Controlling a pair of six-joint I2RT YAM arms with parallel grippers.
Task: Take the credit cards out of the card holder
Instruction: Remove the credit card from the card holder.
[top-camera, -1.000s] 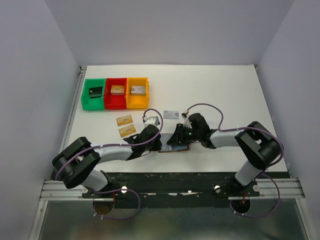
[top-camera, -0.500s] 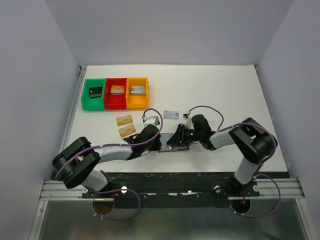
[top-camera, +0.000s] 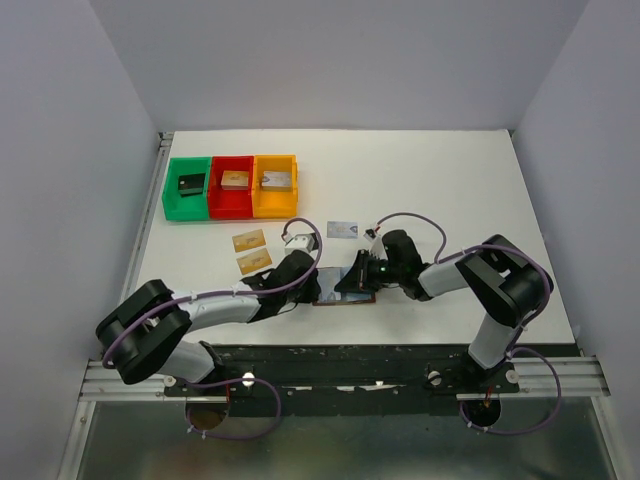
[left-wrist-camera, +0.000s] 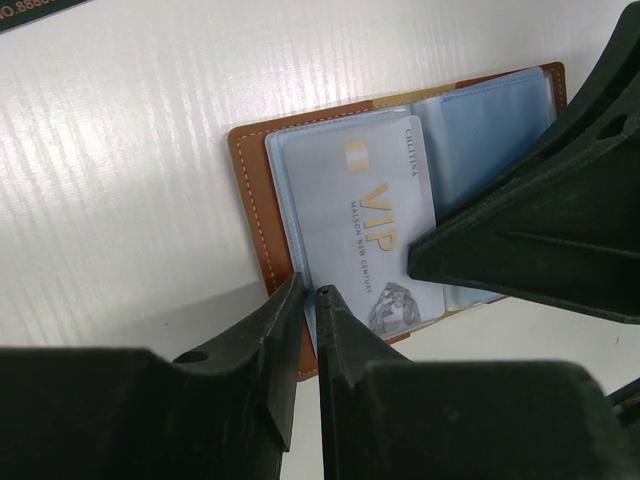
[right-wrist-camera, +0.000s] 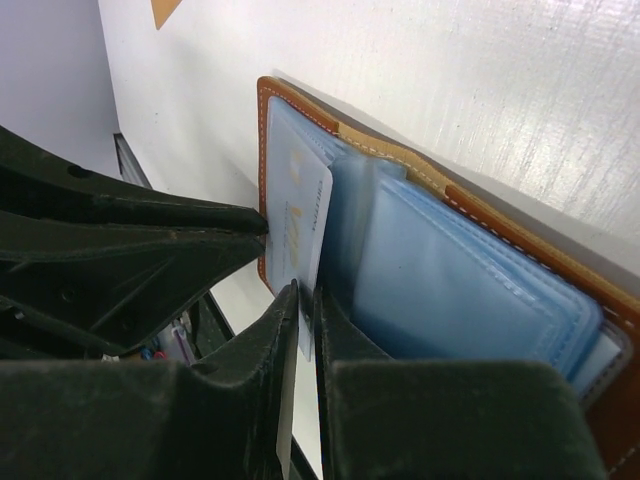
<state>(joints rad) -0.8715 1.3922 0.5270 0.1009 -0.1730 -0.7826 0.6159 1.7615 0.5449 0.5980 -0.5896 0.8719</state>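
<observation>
Card holder (left-wrist-camera: 250, 220) lies open near front edge of table (left-wrist-camera: 150, 150), right gripper (right-wrist-camera: 305, 300) pinched on pale VIP card (left-wrist-camera: 375, 230) edge, left gripper (left-wrist-camera: 307, 295) nearly together at holder's rim, hold unclear, so pulling may drag the holder along or the card slips free.

Open brown card holder (right-wrist-camera: 450, 270) fills centre frame; right gripper (right-wrist-camera: 305, 292), bottom centre, pinches a pale card (right-wrist-camera: 300, 225) by its edge.

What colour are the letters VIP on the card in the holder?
Gold, on a pale blue card; best in the left wrist view.
</observation>
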